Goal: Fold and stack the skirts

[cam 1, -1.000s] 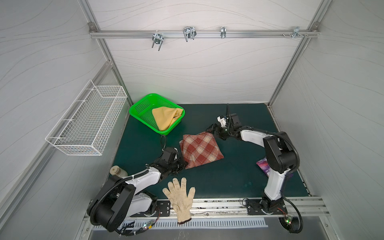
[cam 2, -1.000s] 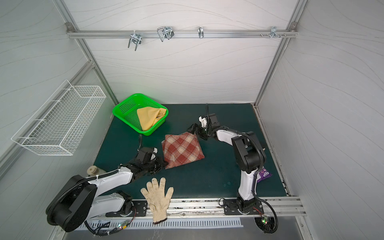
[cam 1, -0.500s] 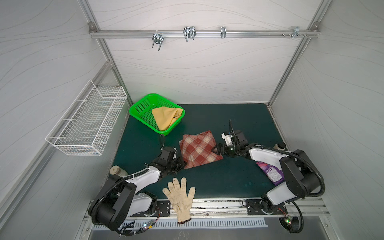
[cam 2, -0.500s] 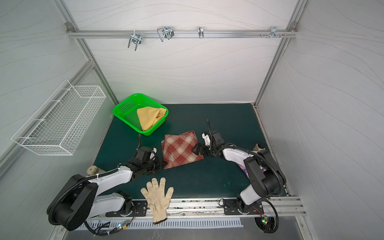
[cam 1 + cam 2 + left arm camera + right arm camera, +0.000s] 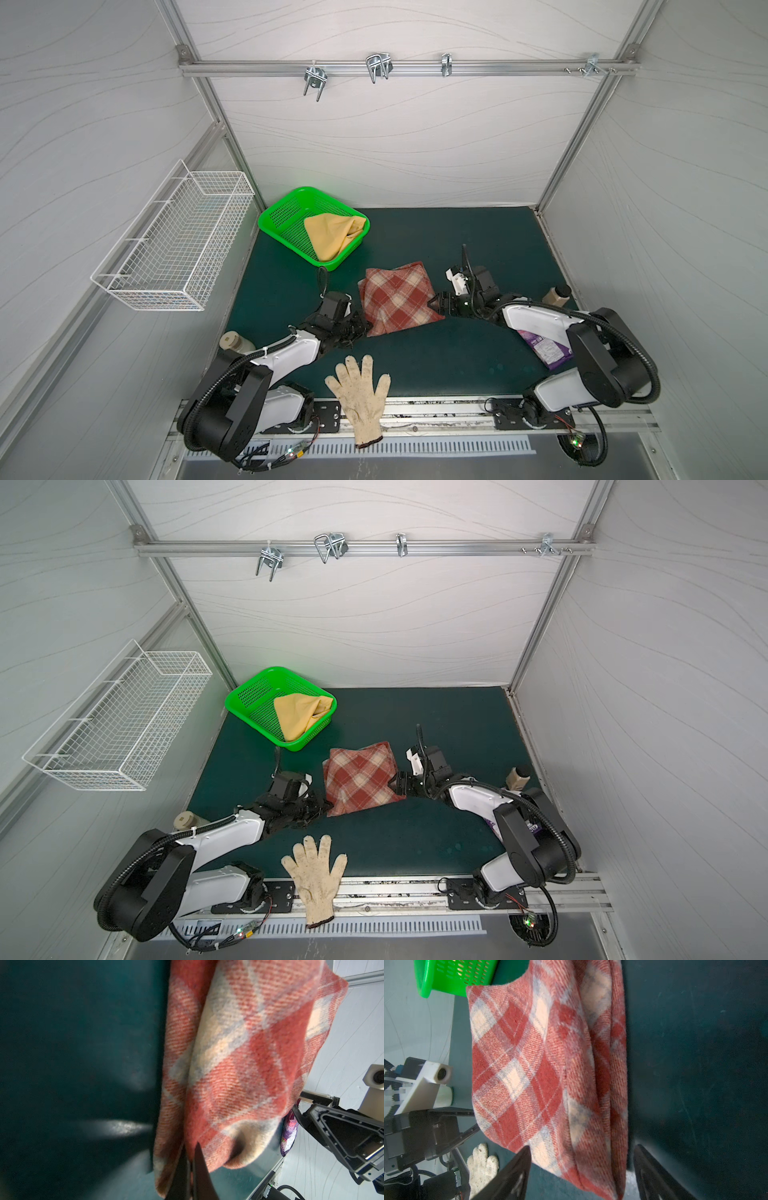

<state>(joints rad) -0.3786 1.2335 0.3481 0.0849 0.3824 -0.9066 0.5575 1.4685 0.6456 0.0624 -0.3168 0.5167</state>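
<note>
— Where is the plaid skirt [image 5: 397,299]?
— Folded in the middle of the mat [image 5: 457,249], directly between both arms. The left gripper [image 5: 360,328] is pinched shut on its near-left corner. The right gripper [image 5: 435,305] sits at the opposite edge, jaws spread astride the cloth, not gripping.
— And the yellow skirt [image 5: 332,237]?
— Far left, in the green basket [image 5: 282,210], nearer the left arm.

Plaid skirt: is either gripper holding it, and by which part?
The left gripper is shut on the plaid skirt, pinching the edge at the corner nearest the left arm. The right gripper is open, its jaws straddling the opposite edge without gripping.
</note>
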